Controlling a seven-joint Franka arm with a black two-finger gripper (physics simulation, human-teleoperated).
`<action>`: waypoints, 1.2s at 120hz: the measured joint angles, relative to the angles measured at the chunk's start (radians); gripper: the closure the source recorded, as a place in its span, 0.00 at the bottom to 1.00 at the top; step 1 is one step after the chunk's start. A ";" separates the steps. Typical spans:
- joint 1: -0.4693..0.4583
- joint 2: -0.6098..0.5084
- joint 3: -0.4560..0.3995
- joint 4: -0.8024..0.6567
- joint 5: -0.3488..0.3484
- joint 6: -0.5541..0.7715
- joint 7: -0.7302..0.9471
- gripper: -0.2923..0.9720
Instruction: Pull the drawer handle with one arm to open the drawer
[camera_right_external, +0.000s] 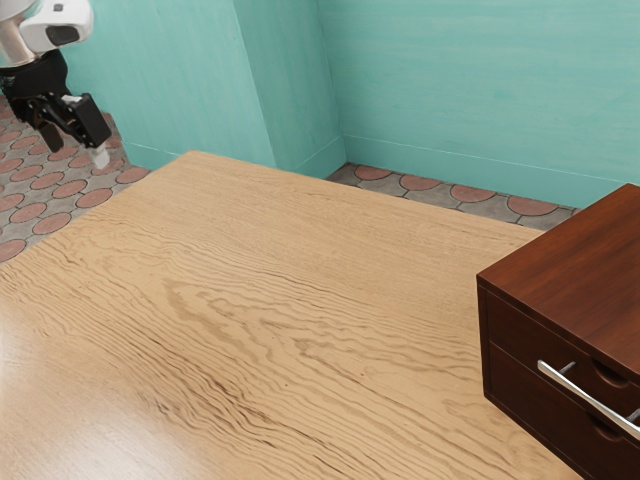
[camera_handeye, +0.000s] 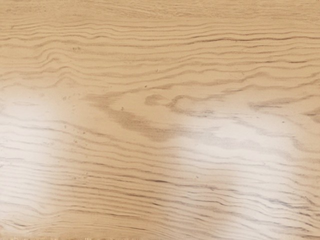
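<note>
- One gripper (camera_right_external: 75, 143), black, at the exterior view's upper left, hanging above the far corner of the table (camera_right_external: 250, 300); its two fingers appear parted and released, grasping nothing
- One cabinet (camera_right_external: 580, 270), dark red-brown wood, standing on the table at the exterior view's lower right, well apart from the gripper
- One drawer handle (camera_right_external: 590, 398), a silver bar across the cabinet's front, cut off by the picture's edge; untouched
- Two drawer fronts, upper (camera_right_external: 520, 340) and lower (camera_right_external: 530, 405); both look flush with the cabinet, so nothing is judged open yet
- One stretch of pale wood grain with glare patches, the table (camera_handeye: 160, 120) directly under the hand in the wrist view
- Step in hand, by judgement: the approach, not yet begun in earnest; the whole tabletop lies between gripper and handle
- Next move, by judgement: carry the hand across toward the exterior view's right, lower it to the height of the bar, turn the parted fingers to straddle it, close, then pull straight out from the front
</note>
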 joint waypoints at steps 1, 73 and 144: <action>0.003 0.000 0.000 0.000 0.000 0.001 0.001 0.23; -0.024 -0.032 -0.090 0.189 -0.002 -0.072 0.011 0.23; -0.334 -0.007 -0.200 0.177 -0.002 -0.040 -0.048 0.23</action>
